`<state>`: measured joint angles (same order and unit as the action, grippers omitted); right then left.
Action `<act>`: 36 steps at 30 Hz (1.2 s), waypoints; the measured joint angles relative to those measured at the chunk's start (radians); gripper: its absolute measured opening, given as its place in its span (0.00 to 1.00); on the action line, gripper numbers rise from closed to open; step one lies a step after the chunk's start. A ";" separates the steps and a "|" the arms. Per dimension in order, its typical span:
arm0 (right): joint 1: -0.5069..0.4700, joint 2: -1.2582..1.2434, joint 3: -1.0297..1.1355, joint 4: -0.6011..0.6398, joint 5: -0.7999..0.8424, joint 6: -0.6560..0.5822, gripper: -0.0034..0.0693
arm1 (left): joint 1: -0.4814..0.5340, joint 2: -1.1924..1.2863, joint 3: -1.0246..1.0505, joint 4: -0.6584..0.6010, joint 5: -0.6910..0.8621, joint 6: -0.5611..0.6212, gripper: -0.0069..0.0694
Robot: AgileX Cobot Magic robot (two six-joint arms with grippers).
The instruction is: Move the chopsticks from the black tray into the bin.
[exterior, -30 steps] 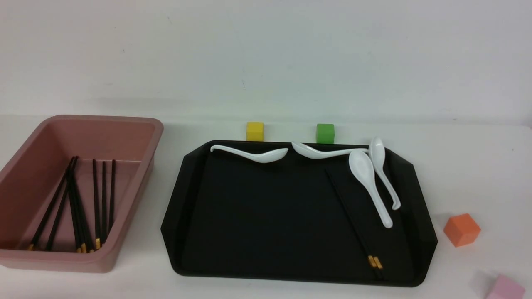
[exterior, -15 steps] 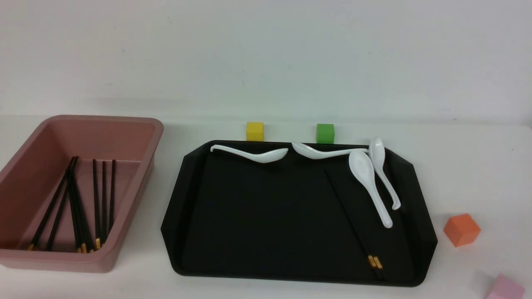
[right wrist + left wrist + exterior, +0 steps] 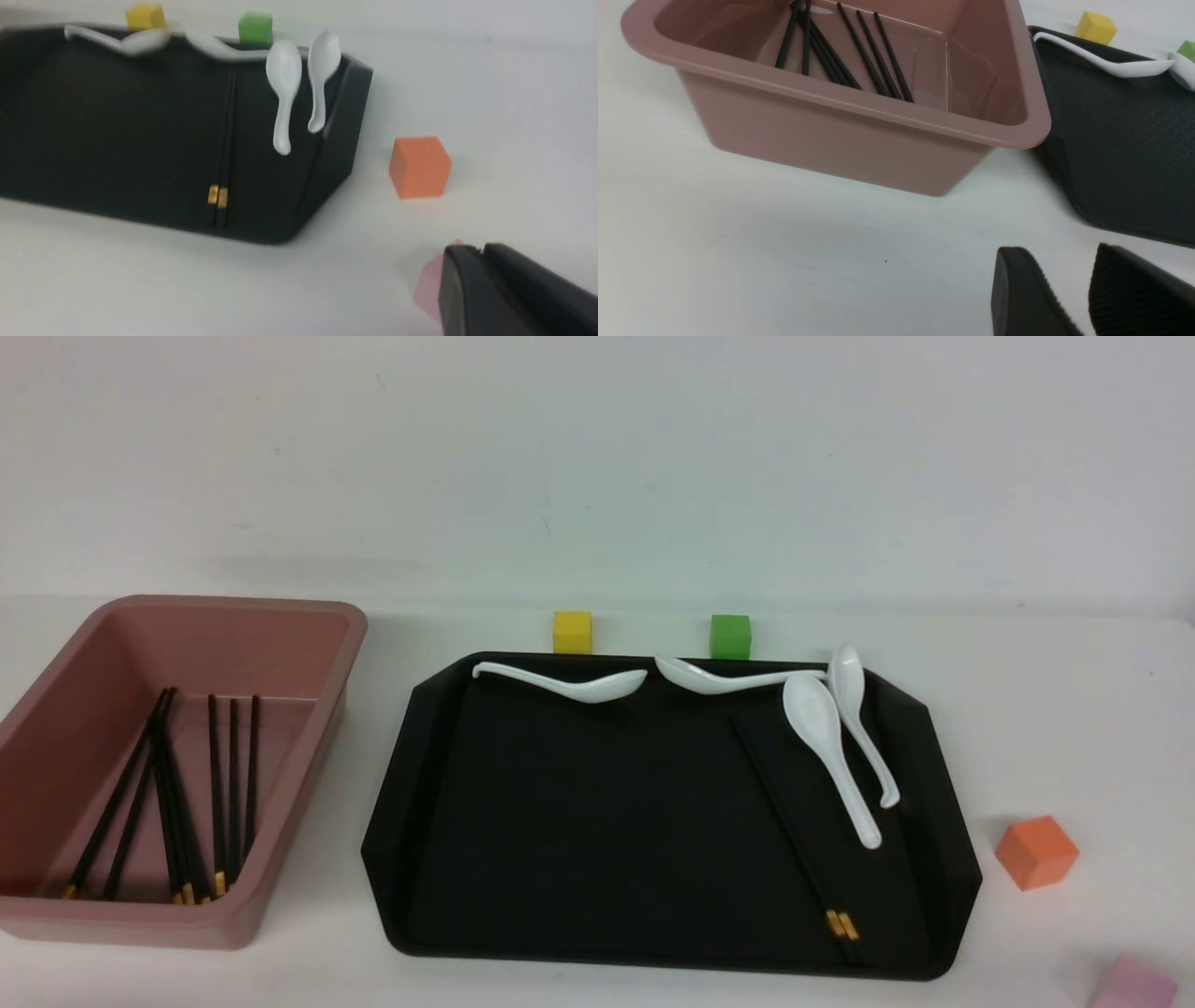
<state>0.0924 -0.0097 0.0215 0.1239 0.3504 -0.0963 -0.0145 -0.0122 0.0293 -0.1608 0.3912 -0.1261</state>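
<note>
A pair of black chopsticks (image 3: 794,835) with gold bands lies slanted on the right part of the black tray (image 3: 607,821), next to two white spoons. In the right wrist view the same chopsticks (image 3: 225,140) run across the tray (image 3: 117,130). Several more chopsticks (image 3: 177,803) lie inside the pink bin (image 3: 233,605) at the left. My left gripper (image 3: 1057,252) is open and empty over the table, near the bin (image 3: 831,135) and the tray's corner. My right gripper (image 3: 476,249) is shut with nothing in it, right of the tray. Neither gripper shows in the front view.
Several white spoons (image 3: 826,747) lie along the tray's far and right rim. A yellow cube (image 3: 572,631) and a green cube (image 3: 730,635) stand behind the tray. An orange cube (image 3: 1036,851) sits to its right. A pink cube (image 3: 427,284) lies just under my right fingers.
</note>
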 joint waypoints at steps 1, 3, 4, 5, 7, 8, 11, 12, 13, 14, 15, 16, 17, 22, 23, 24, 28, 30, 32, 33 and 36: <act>-0.004 0.000 -0.001 0.000 0.007 0.000 0.14 | 0.000 0.000 0.000 0.000 0.001 0.000 0.40; -0.008 0.000 -0.002 0.000 0.011 0.000 0.15 | 0.000 0.000 0.000 0.000 0.001 0.000 0.40; -0.009 0.000 -0.002 0.000 0.012 0.000 0.15 | 0.000 0.000 0.000 0.000 0.001 0.000 0.40; -0.010 0.000 -0.002 0.000 0.012 0.000 0.15 | 0.000 0.000 0.000 0.000 0.001 0.000 0.40; -0.010 0.000 -0.002 0.000 0.013 0.000 0.15 | 0.000 0.000 0.000 0.000 0.001 0.000 0.40; -0.011 0.000 -0.002 0.000 0.013 0.000 0.15 | 0.000 0.000 0.000 0.000 0.001 0.000 0.40; -0.011 0.000 -0.003 0.000 0.014 0.000 0.15 | 0.000 0.000 0.000 0.000 0.001 0.000 0.40; -0.011 0.000 -0.003 0.000 0.015 0.000 0.15 | 0.000 0.000 0.000 0.000 0.001 0.000 0.40; -0.011 0.000 -0.003 0.000 0.015 0.000 0.15 | 0.000 0.000 0.000 0.000 0.001 0.000 0.40; -0.011 0.000 -0.003 0.000 0.015 0.000 0.15 | 0.000 0.000 0.000 0.000 0.001 0.000 0.40; -0.011 0.000 -0.003 0.000 0.015 0.000 0.15 | 0.000 0.000 0.000 0.000 0.001 0.000 0.40; -0.011 0.000 -0.003 0.000 0.015 0.000 0.15 | 0.000 0.000 0.000 0.000 0.001 0.000 0.40; -0.011 0.000 -0.003 0.000 0.015 0.000 0.15 | 0.000 0.000 0.000 0.000 0.001 0.000 0.40; -0.011 0.000 -0.003 -0.001 0.016 0.000 0.16 | 0.000 0.000 0.000 0.000 0.001 0.000 0.40; -0.011 0.000 -0.003 -0.001 0.016 0.000 0.16 | 0.000 0.000 0.000 0.000 0.001 0.000 0.40; -0.011 0.000 -0.003 -0.001 0.016 0.000 0.16 | 0.000 0.000 0.000 0.000 0.001 0.000 0.40; -0.011 0.000 -0.003 -0.001 0.016 0.000 0.17 | 0.000 0.000 0.000 0.000 0.001 0.000 0.40; -0.011 0.000 -0.003 -0.001 0.016 0.000 0.17 | 0.000 0.000 0.000 0.000 0.001 0.000 0.40; -0.011 0.000 -0.003 -0.001 0.016 0.000 0.18 | 0.000 0.000 0.000 0.000 0.001 0.000 0.40; -0.011 0.000 -0.003 -0.001 0.016 0.000 0.18 | 0.000 0.000 0.000 0.000 0.001 0.000 0.40; -0.011 0.000 -0.003 -0.002 0.017 0.000 0.18 | 0.000 0.000 0.000 0.000 0.001 0.000 0.40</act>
<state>0.0815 -0.0097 0.0188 0.1219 0.3671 -0.0963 -0.0145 -0.0122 0.0293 -0.1608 0.3919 -0.1261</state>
